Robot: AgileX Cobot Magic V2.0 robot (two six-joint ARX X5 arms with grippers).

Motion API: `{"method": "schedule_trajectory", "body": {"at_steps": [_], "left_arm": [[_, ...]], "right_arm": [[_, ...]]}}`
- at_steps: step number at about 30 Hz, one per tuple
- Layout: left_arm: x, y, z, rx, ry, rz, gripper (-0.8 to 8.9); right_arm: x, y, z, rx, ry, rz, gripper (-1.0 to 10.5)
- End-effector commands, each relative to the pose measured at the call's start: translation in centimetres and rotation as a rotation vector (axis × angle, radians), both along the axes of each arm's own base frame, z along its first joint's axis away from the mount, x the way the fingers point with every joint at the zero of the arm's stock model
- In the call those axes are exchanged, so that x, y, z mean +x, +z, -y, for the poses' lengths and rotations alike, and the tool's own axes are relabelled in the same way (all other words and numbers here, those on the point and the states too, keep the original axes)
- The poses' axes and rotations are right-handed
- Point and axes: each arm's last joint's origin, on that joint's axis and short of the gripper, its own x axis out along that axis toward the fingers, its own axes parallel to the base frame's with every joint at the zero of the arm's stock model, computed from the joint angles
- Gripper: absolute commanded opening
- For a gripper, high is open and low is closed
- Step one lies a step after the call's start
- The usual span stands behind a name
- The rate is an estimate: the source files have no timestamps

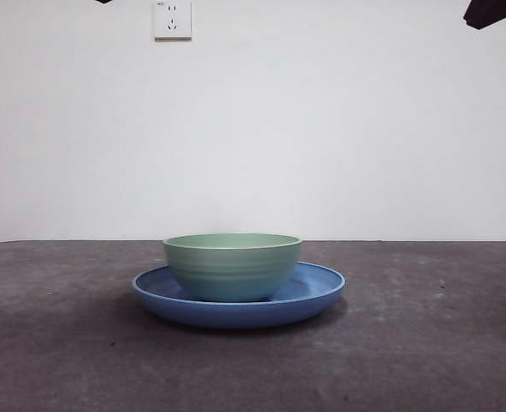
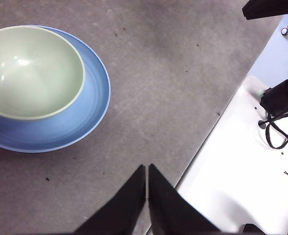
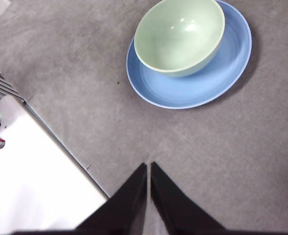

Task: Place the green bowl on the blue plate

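Note:
The green bowl (image 1: 233, 264) stands upright and empty inside the blue plate (image 1: 317, 296) on the grey table. Both also show in the left wrist view, bowl (image 2: 31, 71) on plate (image 2: 87, 110), and in the right wrist view, bowl (image 3: 179, 35) on plate (image 3: 202, 83). My left gripper (image 2: 147, 169) is shut and empty, raised well away from the plate near the table's edge. My right gripper (image 3: 148, 166) is shut and empty, also raised and apart from the plate. In the front view the arms show only as black tips at the top corners.
A white wall with a socket (image 1: 173, 19) stands behind the table. A white surface (image 2: 241, 176) with black cables borders the grey mat beside the left gripper, and a white surface (image 3: 26, 181) borders it beside the right gripper.

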Motion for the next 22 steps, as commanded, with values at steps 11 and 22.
{"method": "schedule_trajectory", "body": {"at_steps": [11, 22], "left_arm": [[0.0, 0.2, 0.2, -0.005, -0.021, 0.019, 0.08], [-0.8, 4.8, -4.5, -0.161, 0.249, 0.483, 0.08]], "right_arm": [[0.1, 0.4, -0.1, 0.006, 0.012, 0.027, 0.1], [0.1, 0.4, -0.1, 0.006, 0.012, 0.027, 0.1]]}}
